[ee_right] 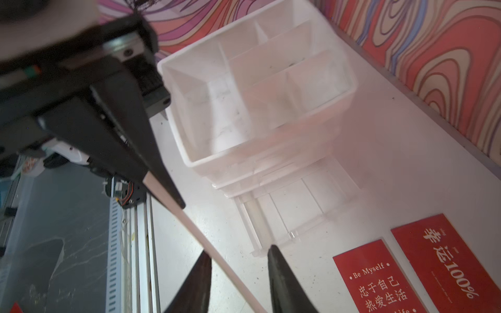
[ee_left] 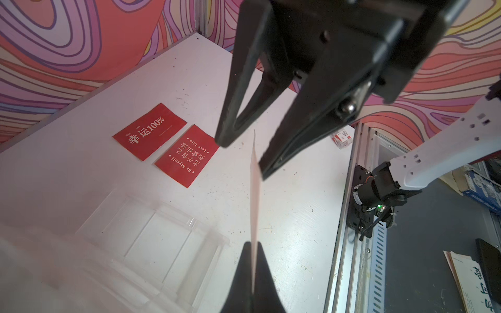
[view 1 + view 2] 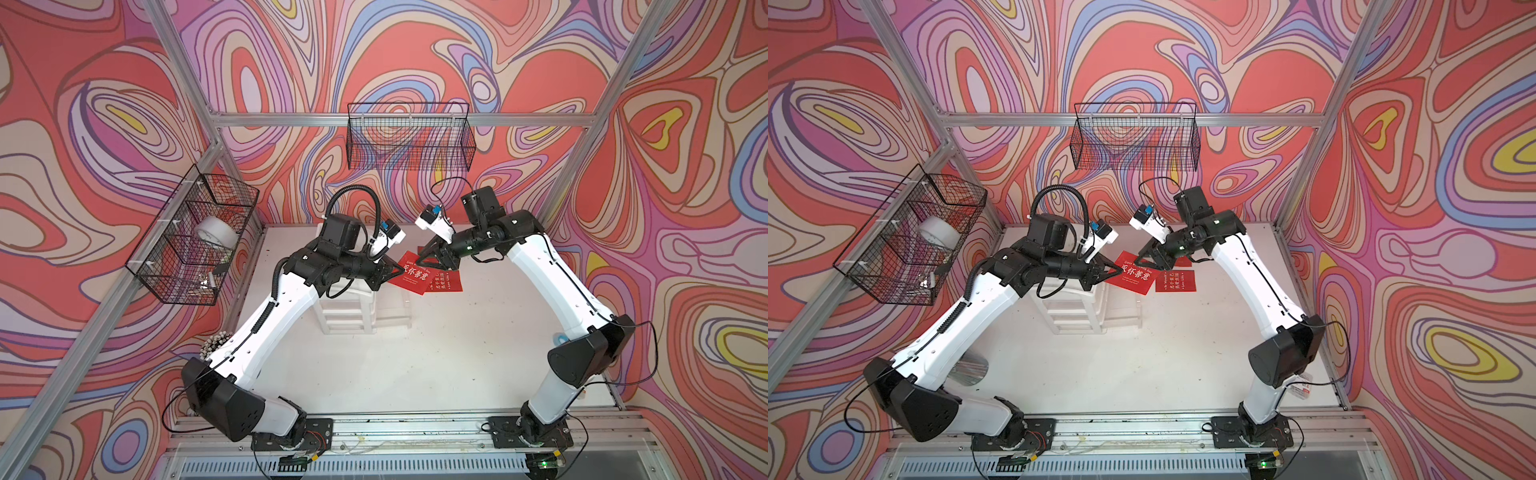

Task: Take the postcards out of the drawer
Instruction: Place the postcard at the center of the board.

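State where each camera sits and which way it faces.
Top views: high above the bases, looking down on the table; both arms show, left gripper and right gripper at the held postcard.
Left wrist: on the left arm, past its shut fingers toward the drawer.
Right wrist: on the right arm, over its parted fingers toward the organizer.
Both wrist views share the Be Myself postcard and 100% postcard.

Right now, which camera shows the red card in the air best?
The top views: in both, the held postcard shows its red face and white writing. Both wrist views catch only its thin pale edge.
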Available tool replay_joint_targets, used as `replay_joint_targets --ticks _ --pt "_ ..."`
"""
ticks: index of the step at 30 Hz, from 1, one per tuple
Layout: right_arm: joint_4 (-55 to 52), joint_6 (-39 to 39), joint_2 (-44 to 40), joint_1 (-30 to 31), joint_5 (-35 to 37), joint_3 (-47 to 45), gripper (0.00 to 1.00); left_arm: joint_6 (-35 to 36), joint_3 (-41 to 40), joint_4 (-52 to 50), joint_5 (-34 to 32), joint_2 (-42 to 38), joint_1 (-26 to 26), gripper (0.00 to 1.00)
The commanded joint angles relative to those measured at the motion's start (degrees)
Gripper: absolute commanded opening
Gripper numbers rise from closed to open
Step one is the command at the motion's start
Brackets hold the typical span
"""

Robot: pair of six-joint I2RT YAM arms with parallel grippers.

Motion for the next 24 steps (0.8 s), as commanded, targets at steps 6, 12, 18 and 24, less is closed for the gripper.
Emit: replay_joint_targets --ticks 6,12,18,24 --pt "25.9 26.0 -3.2 -8.7 0.4 -10.6 0.4 -10.1 2.8 0.6 -10.1 0.3 -0.1 0.0" --pt "47.8 41.3 -8.8 -10.2 -2.0 -27.2 0.43 -19.3 4.6 4.3 -12.6 1.8 -0.2 0.0" --pt "65.5 52.9 -12.8 -10.2 -4.0 -40.0 0.47 -24.7 4.1 9.6 -14.6 1.4 -0.1 0.0" --pt "77.4 60.2 -13.1 -10.2 -7.3 -46.6 0.51 -28.2 2.1 15.7 -11.8 0.5 -0.1 0.0"
